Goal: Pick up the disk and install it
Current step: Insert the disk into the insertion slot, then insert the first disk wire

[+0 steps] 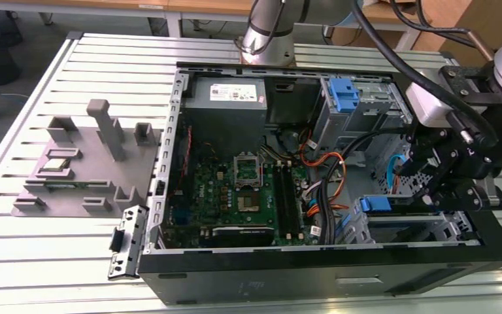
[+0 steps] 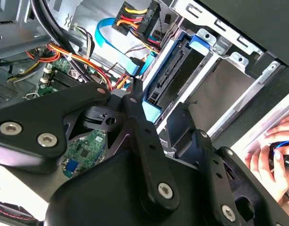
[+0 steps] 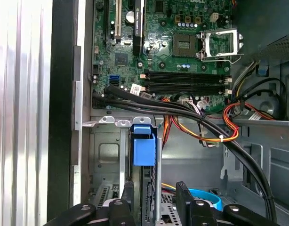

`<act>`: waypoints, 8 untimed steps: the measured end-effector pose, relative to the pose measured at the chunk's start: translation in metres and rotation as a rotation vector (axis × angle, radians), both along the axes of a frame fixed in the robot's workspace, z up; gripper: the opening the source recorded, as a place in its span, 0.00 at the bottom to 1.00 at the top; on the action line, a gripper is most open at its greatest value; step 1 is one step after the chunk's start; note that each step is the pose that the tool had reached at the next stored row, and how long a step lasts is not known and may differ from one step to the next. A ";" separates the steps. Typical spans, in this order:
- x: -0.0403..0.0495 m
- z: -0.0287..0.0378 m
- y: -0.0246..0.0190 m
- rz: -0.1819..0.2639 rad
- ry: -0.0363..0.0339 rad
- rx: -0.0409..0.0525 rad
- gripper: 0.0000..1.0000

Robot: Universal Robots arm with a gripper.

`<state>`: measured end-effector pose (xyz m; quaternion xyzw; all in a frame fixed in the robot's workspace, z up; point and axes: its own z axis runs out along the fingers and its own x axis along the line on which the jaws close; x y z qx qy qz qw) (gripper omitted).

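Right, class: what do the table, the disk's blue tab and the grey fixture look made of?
Table: slotted silvery metal, probably aluminium, brushed sheen. Disk's blue tab: smooth moulded plastic, evenly coloured. Grey fixture: matte, seemingly plastic; can't be sure.

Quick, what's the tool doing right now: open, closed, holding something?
Tool: part open; it is right at the disk.
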<state>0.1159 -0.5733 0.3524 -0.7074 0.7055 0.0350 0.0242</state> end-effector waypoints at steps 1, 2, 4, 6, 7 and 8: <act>0.0000 0.0000 0.0000 0.000 0.0000 0.0000 0.48; -0.0001 0.0000 0.0000 0.000 0.0000 0.0000 0.48; -0.0001 -0.0001 0.0000 0.000 0.0000 0.0000 0.48; -0.0001 -0.0005 0.0000 0.000 0.0000 0.0002 0.48; -0.0001 -0.0005 0.0000 0.000 0.0000 0.0001 0.48; -0.0001 -0.0005 0.0000 0.000 0.0000 0.0002 0.48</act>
